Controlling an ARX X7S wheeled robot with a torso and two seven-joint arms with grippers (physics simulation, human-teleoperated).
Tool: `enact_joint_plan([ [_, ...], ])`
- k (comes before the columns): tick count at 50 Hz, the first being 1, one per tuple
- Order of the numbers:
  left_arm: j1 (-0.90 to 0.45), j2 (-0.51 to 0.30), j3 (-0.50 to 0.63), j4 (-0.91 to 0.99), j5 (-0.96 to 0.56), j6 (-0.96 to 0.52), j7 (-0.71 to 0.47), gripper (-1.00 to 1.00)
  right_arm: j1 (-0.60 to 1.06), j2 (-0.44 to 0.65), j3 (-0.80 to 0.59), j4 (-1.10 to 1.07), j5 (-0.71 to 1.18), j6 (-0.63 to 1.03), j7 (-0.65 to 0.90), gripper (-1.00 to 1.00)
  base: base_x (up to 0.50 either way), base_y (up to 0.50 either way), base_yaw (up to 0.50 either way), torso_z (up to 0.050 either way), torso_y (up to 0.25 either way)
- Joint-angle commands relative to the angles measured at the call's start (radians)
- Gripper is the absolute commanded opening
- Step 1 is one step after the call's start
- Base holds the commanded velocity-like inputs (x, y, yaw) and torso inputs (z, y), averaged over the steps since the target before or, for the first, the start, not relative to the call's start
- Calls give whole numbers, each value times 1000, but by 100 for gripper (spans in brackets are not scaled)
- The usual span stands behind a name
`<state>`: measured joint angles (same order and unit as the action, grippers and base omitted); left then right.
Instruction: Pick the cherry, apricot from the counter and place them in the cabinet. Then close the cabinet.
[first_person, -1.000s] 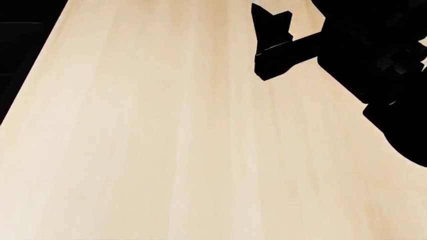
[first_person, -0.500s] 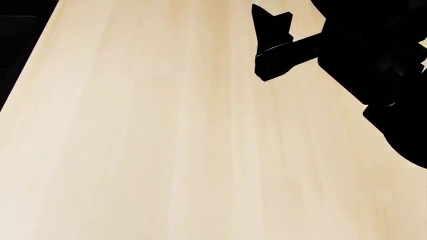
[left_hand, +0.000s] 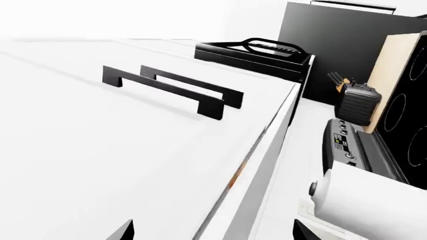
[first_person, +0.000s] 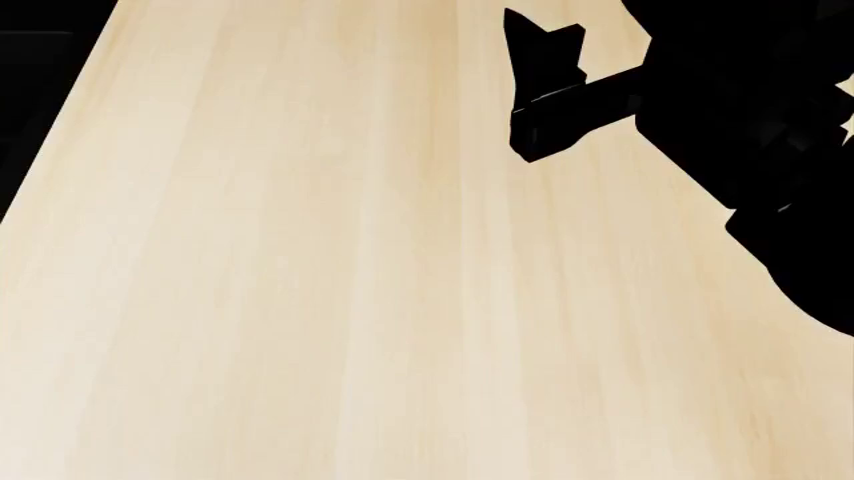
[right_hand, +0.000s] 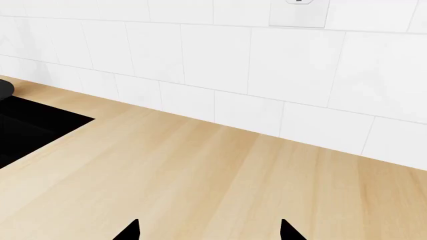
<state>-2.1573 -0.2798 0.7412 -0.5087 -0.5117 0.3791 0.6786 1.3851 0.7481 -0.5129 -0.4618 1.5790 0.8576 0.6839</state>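
Observation:
The cherry and the apricot are out of view in every frame. The light wood counter (first_person: 334, 280) fills the head view, bare where it shows. My right gripper (first_person: 527, 90) hangs over its far right part as a black silhouette. In the right wrist view the right gripper (right_hand: 209, 231) is open, with only counter (right_hand: 200, 165) between its fingertips. My left gripper (left_hand: 213, 232) is open too, tips wide apart, facing white cabinet fronts (left_hand: 100, 140) with two black bar handles (left_hand: 167, 92). These fronts look shut.
A white tiled wall (right_hand: 233, 65) with an outlet (right_hand: 298, 12) backs the counter. A black stovetop (right_hand: 27, 125) lies beside it. The left wrist view shows the stovetop (left_hand: 403, 115), a black knife block (left_hand: 357, 102), an oven control panel (left_hand: 343, 145) and a white roll (left_hand: 360, 200).
The head view has shifted slightly, so the dark strip at its left edge is narrower. The right gripper keeps its place and stays open.

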Motion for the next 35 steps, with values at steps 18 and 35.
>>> enact_joint_plan([
  [18, 67, 131, 274, -230, 196, -1004, 101, 100, -1, -1, -6, -5, -6, -8, 0, 100, 7, -9, -9, 0, -10],
  [35, 79, 119, 251, -214, 181, -1008, 80, 100, -9, -1, -9, -6, -14, -13, -4, 100, 7, -7, -8, 0, -9],
])
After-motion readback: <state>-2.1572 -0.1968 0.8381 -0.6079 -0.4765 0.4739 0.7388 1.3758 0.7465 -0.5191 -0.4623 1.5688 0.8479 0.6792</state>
